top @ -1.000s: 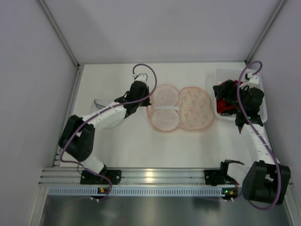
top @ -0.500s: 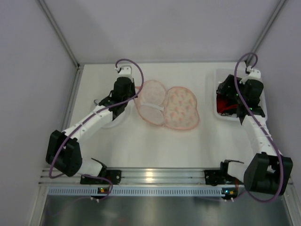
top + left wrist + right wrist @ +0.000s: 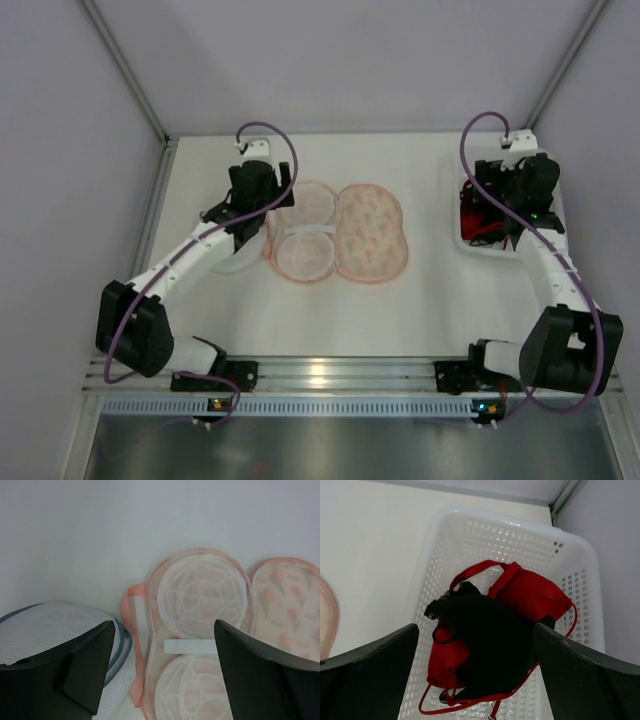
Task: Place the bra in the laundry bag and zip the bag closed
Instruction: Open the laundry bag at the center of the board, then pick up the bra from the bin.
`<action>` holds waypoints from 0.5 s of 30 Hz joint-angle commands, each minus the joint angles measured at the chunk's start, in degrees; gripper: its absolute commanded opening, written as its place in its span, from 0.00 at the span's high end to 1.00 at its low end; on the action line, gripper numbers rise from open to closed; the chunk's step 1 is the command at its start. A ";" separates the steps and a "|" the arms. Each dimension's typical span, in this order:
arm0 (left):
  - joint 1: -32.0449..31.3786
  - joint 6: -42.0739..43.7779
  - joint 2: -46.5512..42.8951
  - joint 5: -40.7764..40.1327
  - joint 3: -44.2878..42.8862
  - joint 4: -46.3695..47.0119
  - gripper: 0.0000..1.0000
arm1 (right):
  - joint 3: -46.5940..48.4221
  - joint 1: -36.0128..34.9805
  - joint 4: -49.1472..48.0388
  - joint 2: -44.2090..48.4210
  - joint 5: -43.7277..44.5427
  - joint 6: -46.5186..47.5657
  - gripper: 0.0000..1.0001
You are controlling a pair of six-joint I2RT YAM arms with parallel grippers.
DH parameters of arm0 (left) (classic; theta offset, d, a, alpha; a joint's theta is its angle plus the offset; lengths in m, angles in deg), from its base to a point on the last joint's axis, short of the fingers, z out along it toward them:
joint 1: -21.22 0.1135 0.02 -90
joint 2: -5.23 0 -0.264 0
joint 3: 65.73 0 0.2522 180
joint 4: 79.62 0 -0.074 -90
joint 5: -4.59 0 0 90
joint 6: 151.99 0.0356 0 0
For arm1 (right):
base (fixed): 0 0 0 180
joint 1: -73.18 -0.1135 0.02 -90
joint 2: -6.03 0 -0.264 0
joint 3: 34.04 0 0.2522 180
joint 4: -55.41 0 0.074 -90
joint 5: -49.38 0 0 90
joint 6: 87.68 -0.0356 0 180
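The pink laundry bag (image 3: 335, 232) lies opened flat like a clamshell in the middle of the table, its two mesh domes (image 3: 200, 592) facing up. My left gripper (image 3: 268, 195) hovers open over the bag's left edge (image 3: 162, 630), holding nothing, with a pink tab (image 3: 131, 630) between its fingers. A red bra (image 3: 535, 592) and a black bra (image 3: 485, 640) lie tangled in the white basket (image 3: 495, 530) at the right. My right gripper (image 3: 475, 630) hangs open above them (image 3: 497, 195), touching neither.
A white mesh bag with blue trim (image 3: 45, 625) lies just left of the pink bag, under my left arm (image 3: 232, 262). The basket (image 3: 462, 240) sits against the right wall. Enclosure walls ring the table.
The left gripper pulled the pink bag to the left, then opened and let it go. The right gripper moved farther back over the basket, staying open.
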 commanded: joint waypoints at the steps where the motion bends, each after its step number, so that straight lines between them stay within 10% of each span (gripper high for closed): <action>1: 0.01 -1.55 -5.62 -2.60 -4.28 -1.66 0.13 | 2.75 -0.21 3.69 -1.83 -1.48 6.96 0.00; 15: 0.09 -0.85 -3.79 5.59 -1.29 1.77 0.12 | 5.39 -2.23 6.61 -12.99 2.91 14.00 0.09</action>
